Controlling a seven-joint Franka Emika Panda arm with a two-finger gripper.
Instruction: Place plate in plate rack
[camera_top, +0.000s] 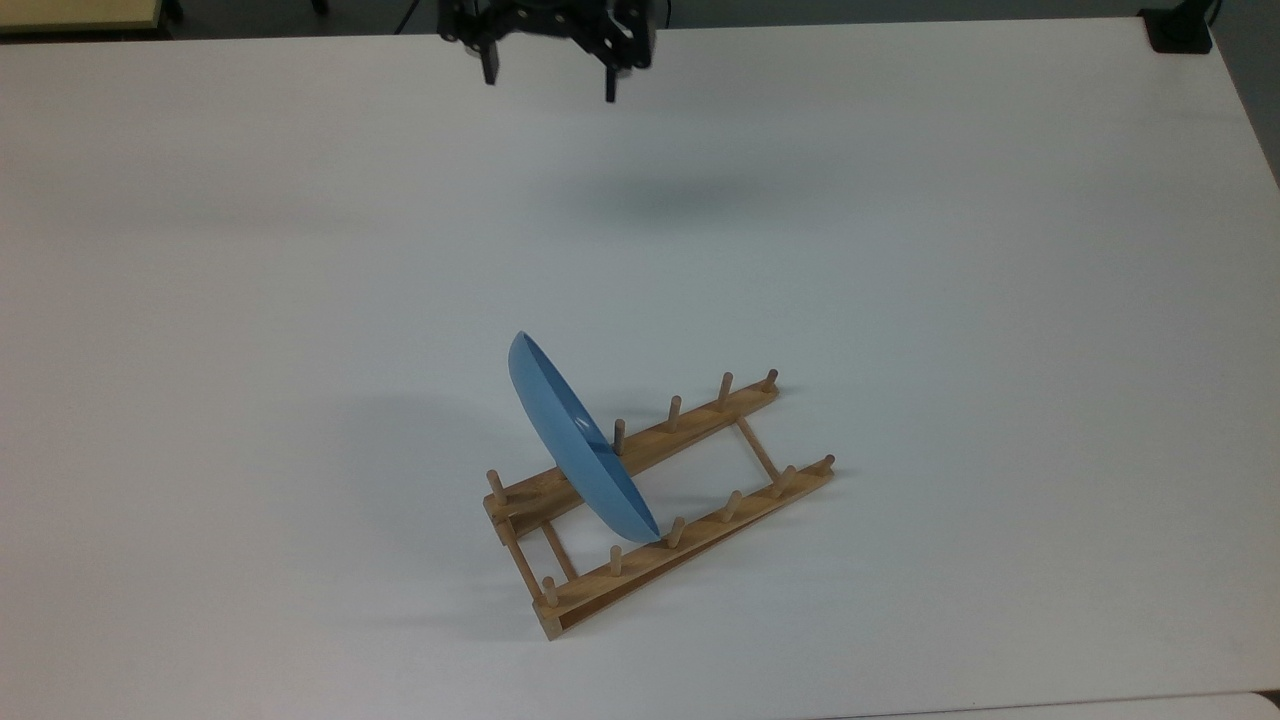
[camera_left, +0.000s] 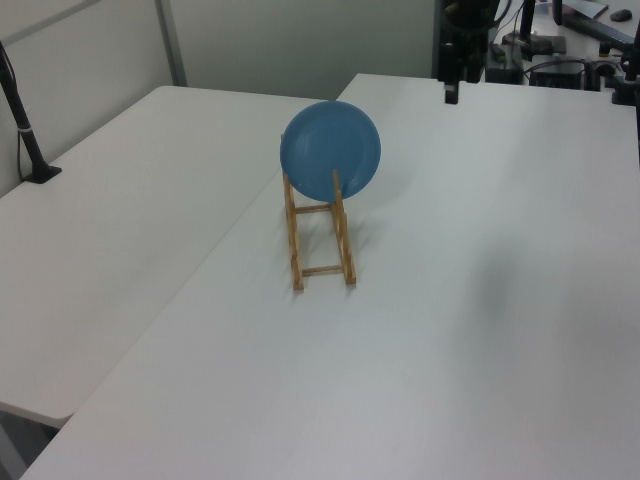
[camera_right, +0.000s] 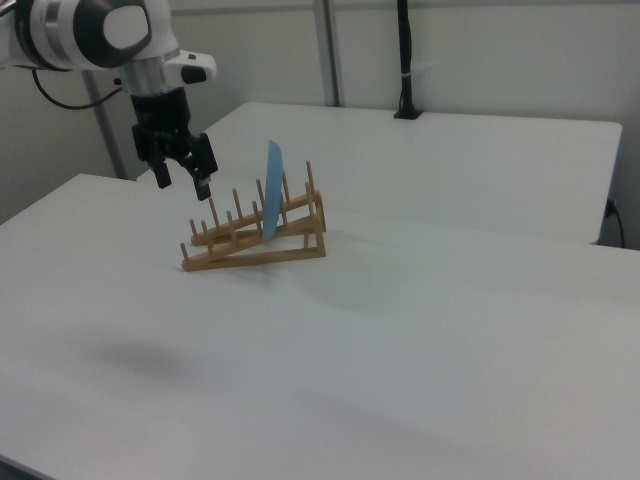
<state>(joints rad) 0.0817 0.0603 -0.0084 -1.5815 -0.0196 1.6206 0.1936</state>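
We see the plate (camera_top: 572, 440) standing on edge in the plate rack (camera_top: 655, 500), wedged between pegs close to the rack's end on the top view's left, its top rim tipped away from the longer run of bare pegs. The rack lies slantwise on the white surface (camera_top: 1000, 300), its long rails running from the top view's lower left to its upper right, and the plate sits crosswise to those rails. In the left view the plate (camera_left: 330, 150) faces us full on as a round blue disc at the rack's (camera_left: 320, 240) far end. In the right view it shows as a thin, nearly upright blade (camera_right: 271, 188) in the rack (camera_right: 258, 238).

The gripper (camera_top: 550, 75) hangs well apart from the rack, beyond it toward the surface's far edge in the top view, fingers spread wide and holding nothing. In the right view the gripper (camera_right: 182, 170) sits off the rack's end on the right view's left.

We judge the plate placed: any coming move leads away from the rack, not toward it.
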